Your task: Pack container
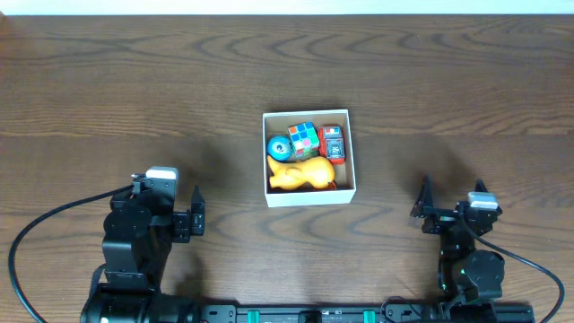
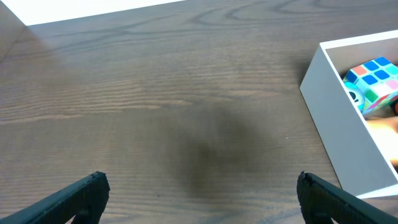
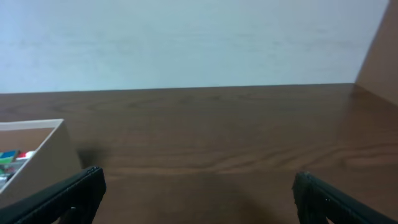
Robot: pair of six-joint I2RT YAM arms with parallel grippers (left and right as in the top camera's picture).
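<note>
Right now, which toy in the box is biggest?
The yellow toy: it alone spans the near side of the box; the blue disc, puzzle cube and red toy share the far row.

Left fingers, right fingers (both pairs) wide apart

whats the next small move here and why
Probably none, just leave both arms parked: the container already holds the cube, yellow toy, red toy and blue toy, no loose toy shows on the table, and the left gripper and right gripper sit open, empty, away from it.
</note>
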